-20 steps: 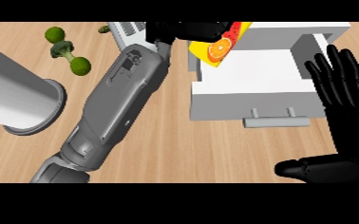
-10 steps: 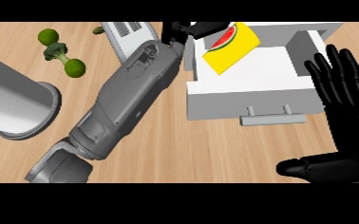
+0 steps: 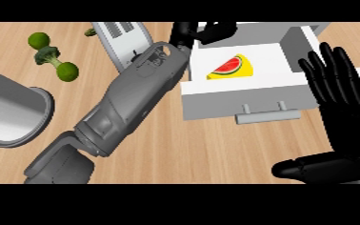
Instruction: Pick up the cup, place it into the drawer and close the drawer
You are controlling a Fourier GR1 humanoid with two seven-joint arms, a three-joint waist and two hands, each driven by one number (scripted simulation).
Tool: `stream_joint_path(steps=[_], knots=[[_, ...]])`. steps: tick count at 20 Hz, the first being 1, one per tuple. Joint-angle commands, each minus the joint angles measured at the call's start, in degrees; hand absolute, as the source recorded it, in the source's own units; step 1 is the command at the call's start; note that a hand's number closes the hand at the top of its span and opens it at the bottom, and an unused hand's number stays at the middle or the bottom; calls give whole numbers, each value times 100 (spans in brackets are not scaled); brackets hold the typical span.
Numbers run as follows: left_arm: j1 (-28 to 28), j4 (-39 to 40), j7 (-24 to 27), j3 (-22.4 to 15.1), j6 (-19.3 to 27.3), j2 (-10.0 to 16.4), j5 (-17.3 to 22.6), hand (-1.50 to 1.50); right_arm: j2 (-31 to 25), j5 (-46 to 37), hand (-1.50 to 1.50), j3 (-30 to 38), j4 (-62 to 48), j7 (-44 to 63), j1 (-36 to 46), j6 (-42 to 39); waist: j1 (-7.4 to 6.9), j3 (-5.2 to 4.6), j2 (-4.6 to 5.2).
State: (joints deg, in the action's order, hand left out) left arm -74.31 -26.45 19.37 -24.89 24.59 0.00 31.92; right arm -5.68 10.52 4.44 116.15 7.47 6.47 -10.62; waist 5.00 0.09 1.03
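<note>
The left hand (image 3: 205,30) sits at the back left corner of the open drawer (image 3: 239,101), its grey forearm slanting in from 7 o'clock. It holds nothing, and the top of the view cuts it off, so I cannot tell whether it is spread or curled. Half a second ago it held the cup (image 3: 232,67) tilted over the drawer's left wall. Now the cup lies on its side on the drawer's white floor, at 5 o'clock from the hand and apart from it, with the watermelon print facing up. The whole scene has also slid toward 9 o'clock in the view since then, and more of the drawer's inside shows.

The right hand (image 3: 336,90) stands at 3 o'clock of the drawer, spread with fingers up. It rests beside the drawer's right wall much as it did before, its thumb lower down at 5 o'clock.

Counted, there are two hands, one cup and one drawer. The drawer has one bar handle (image 3: 267,117) on its front, facing 6 o'clock.

Further out on the worktop (image 3: 211,148), one grey ribbed appliance (image 3: 123,37) lies at 9 o'clock of the left hand, partly under the forearm. One broccoli (image 3: 53,59) between two round green limes lies beyond it, and a small green bit (image 3: 91,32) touches the appliance's top corner. One grey round vessel (image 3: 21,110) shows at the view's left edge, at 8 o'clock.
</note>
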Motion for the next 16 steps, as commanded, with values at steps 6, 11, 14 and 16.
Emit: stream_joint_path(steps=[6, 11, 14, 16], knots=[[-128, 526, -47, -891, 190, 0, 43, -150, -9, 50, -150, 71, -368, -156, 386, -25, 73, 4, 49], [-227, 479, -2, -842, 291, 0, 406, -150, -33, 316, -150, 125, -307, 57, 494, -61, 135, 2, 63], [-91, 93, 183, -845, 234, 0, 738, -150, 153, 308, -150, -53, -274, -97, 373, -65, 142, 0, 46], [-122, -12, 368, -766, 130, 0, 924, -150, 93, 386, -150, -31, -185, 119, 496, -36, 115, -3, 37]])
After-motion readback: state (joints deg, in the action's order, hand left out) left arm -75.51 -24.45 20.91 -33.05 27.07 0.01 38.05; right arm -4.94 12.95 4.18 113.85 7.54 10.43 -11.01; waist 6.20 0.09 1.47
